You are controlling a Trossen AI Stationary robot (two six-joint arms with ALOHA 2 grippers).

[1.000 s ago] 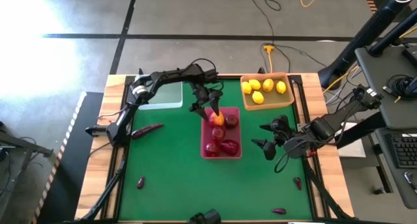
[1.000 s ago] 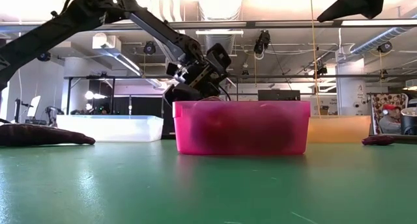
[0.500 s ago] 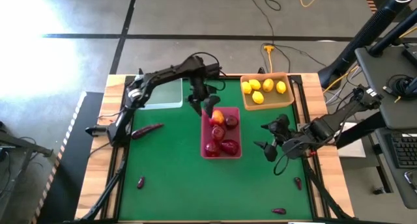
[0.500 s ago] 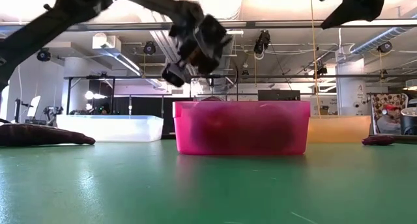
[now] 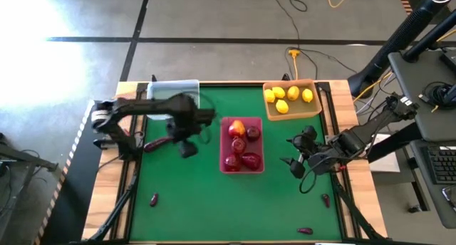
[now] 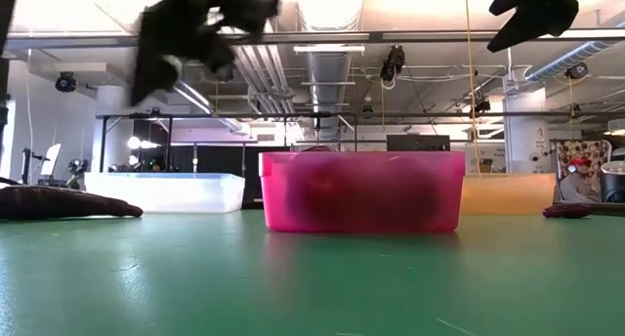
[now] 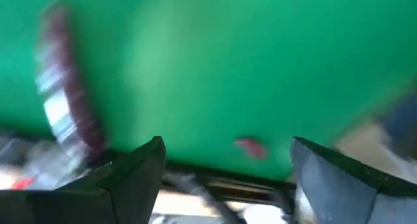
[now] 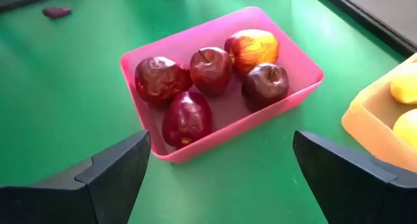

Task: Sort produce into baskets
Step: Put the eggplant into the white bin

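Observation:
The pink tray [image 5: 222, 147] in the table's middle holds several red fruits [image 8: 210, 70] and a red-yellow one [image 8: 252, 47]. The tan tray [image 5: 288, 117] at the far right holds lemons [image 5: 287, 97]. The pale blue tray [image 5: 178, 88] stands at the far left. A long maroon piece [image 5: 160, 142] lies on the green mat left of the pink tray. My left gripper [image 5: 187, 149] hangs open and empty above the mat between that piece and the pink tray. My right gripper [image 5: 291, 154] is open and empty, in the air right of the pink tray.
Smaller maroon pieces lie on the mat at the near left [image 5: 154, 199], the near right [image 5: 325, 199] and the near edge [image 5: 305, 231]. Black rails run along the left, right and far sides of the green mat. There is open mat near the front middle.
My left gripper has risen from the far end of the pink tray, where the red-yellow fruit stays, and has swung fast toward the table's left and near side, ending next to the long maroon piece.

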